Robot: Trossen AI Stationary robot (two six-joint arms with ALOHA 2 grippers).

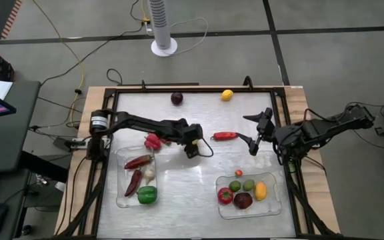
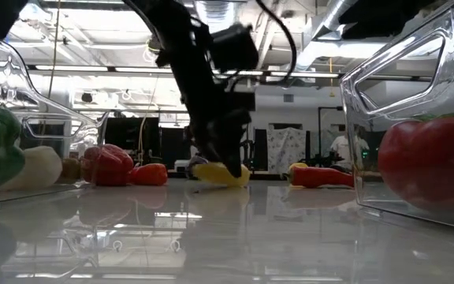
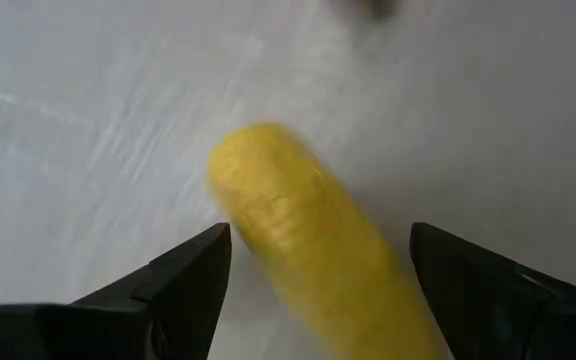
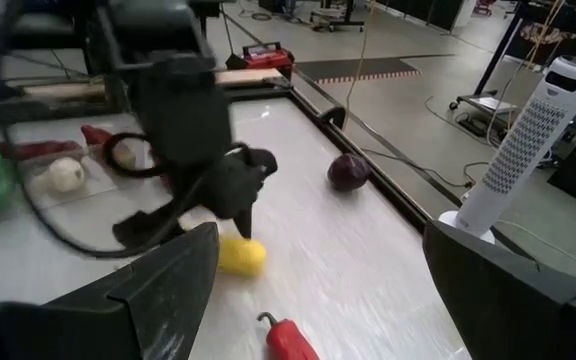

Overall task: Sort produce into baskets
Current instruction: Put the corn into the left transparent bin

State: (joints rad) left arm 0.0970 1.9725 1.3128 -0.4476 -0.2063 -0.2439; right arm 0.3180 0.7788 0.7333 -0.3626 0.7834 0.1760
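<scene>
A yellow oblong piece of produce (image 3: 298, 240) lies on the white table top near its middle; it also shows in the low view (image 2: 221, 173). My left gripper (image 1: 192, 148) is just above it, pointing down and open, with one finger on each side and a gap to both. My right gripper (image 1: 255, 137) is open and empty, right of a red pepper (image 1: 225, 136). The left clear basket (image 1: 122, 193) holds dark-red peppers, a white piece and a green pepper. The right clear basket (image 1: 275, 207) holds a tomato, a lime, a yellow piece and a dark purple piece.
A red pepper (image 1: 153, 141) lies by the left basket's far edge. A dark purple piece (image 1: 177, 98) and a lemon (image 1: 227, 95) lie near the table's far edge. A black frame (image 1: 199, 88) rims the table. A white tower fan (image 1: 163, 27) stands beyond it.
</scene>
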